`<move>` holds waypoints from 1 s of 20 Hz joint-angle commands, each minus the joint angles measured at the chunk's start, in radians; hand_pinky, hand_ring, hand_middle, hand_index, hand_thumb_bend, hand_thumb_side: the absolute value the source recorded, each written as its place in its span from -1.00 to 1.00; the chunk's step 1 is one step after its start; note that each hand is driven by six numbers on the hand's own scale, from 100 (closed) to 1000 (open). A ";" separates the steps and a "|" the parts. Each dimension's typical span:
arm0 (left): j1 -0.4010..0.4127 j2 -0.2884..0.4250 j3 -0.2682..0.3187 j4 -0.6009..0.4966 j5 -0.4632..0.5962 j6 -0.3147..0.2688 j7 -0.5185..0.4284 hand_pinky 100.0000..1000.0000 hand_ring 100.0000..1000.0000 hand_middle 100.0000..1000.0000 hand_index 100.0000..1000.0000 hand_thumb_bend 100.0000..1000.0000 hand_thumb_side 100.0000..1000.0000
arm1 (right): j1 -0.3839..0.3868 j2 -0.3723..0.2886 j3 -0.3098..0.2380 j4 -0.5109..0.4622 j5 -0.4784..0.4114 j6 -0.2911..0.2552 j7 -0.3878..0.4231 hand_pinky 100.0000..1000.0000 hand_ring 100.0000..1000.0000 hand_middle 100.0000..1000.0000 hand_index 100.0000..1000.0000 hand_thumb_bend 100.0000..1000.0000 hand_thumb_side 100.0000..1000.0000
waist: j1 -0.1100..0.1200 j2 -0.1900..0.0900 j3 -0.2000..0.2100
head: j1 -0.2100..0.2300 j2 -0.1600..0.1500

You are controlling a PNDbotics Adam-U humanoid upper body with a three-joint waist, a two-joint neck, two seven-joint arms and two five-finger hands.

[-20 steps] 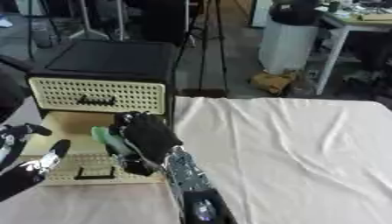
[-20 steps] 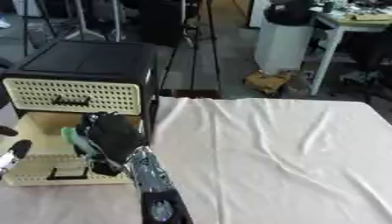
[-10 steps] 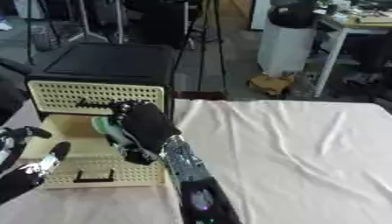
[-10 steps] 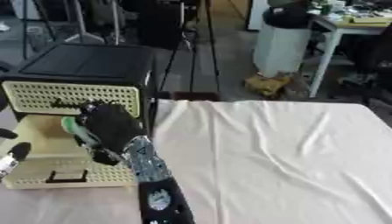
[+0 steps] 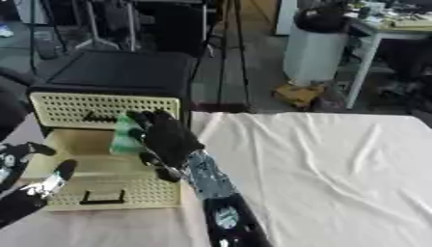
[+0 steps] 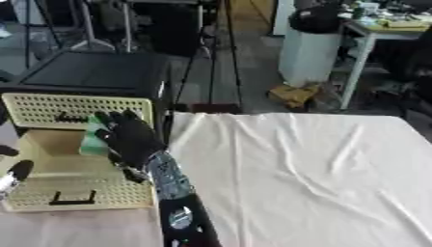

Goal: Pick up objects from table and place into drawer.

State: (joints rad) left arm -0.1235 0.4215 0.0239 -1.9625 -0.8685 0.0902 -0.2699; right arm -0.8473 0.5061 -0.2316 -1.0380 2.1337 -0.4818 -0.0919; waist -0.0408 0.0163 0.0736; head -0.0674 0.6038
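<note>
A cream perforated cabinet (image 5: 101, 108) with a black top stands at the table's left. Its lower drawer (image 5: 101, 193) is pulled out toward me. My right hand (image 5: 168, 140) hangs over the open drawer with its back toward me, opening to let go of a pale green object (image 5: 127, 135) at its left side. The object is upright, level with the upper drawer front; the thumb shows below and to the right of it. My left hand (image 5: 30, 190) rests open at the lower left, beside the drawer's front corner.
A wrinkled white cloth (image 5: 320, 173) covers the table to the right of the cabinet. Beyond the far edge are a white bin (image 5: 314, 53), tripod legs (image 5: 228, 48) and a desk (image 5: 388, 29).
My right hand has carried the green object a little farther away and upward over the open drawer. The left hand has stayed at the lower left.
</note>
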 commanded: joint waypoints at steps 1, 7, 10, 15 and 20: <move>-0.008 0.008 0.005 -0.018 0.001 -0.001 -0.001 -1.00 -1.00 -1.00 0.40 -0.23 1.00 | -0.012 0.008 -0.001 -0.033 -0.002 -0.002 0.019 0.78 0.84 0.94 0.64 -0.77 -0.85 | 0.010 -0.009 -0.002 | 0.002 -0.008; -0.008 0.007 0.005 -0.019 0.001 0.000 -0.001 -1.00 -1.00 -1.00 0.40 -0.23 1.00 | -0.019 0.008 0.005 -0.043 -0.048 -0.017 0.018 0.77 0.85 0.93 0.68 -0.82 -0.62 | 0.010 -0.010 -0.003 | 0.003 -0.008; -0.008 0.007 0.004 -0.018 0.002 -0.001 -0.002 -1.00 -1.00 -1.00 0.40 -0.23 1.00 | -0.039 -0.002 0.010 -0.047 -0.087 -0.022 0.007 0.76 0.85 0.90 0.69 -0.90 -0.54 | 0.010 -0.011 -0.005 | 0.002 -0.007; -0.005 0.010 -0.002 -0.013 0.006 -0.006 -0.008 -1.00 -1.00 -1.00 0.40 -0.23 1.00 | -0.119 -0.076 0.015 -0.023 -0.171 -0.012 -0.015 0.70 0.78 0.84 0.68 -0.83 -0.61 | 0.006 -0.016 -0.007 | -0.006 -0.002; 0.003 0.022 -0.001 -0.008 0.004 -0.007 -0.009 -1.00 -1.00 -1.00 0.40 -0.23 1.00 | -0.207 -0.205 -0.002 0.067 -0.208 0.027 -0.018 0.68 0.75 0.87 0.67 -0.75 -0.66 | -0.003 -0.025 -0.020 | 0.006 0.001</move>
State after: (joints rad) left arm -0.1135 0.4218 0.0212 -1.9615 -0.8670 0.0840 -0.2765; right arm -1.0285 0.3414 -0.2283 -0.9817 1.9409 -0.4667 -0.1074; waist -0.0517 0.0003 0.0545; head -0.0662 0.6042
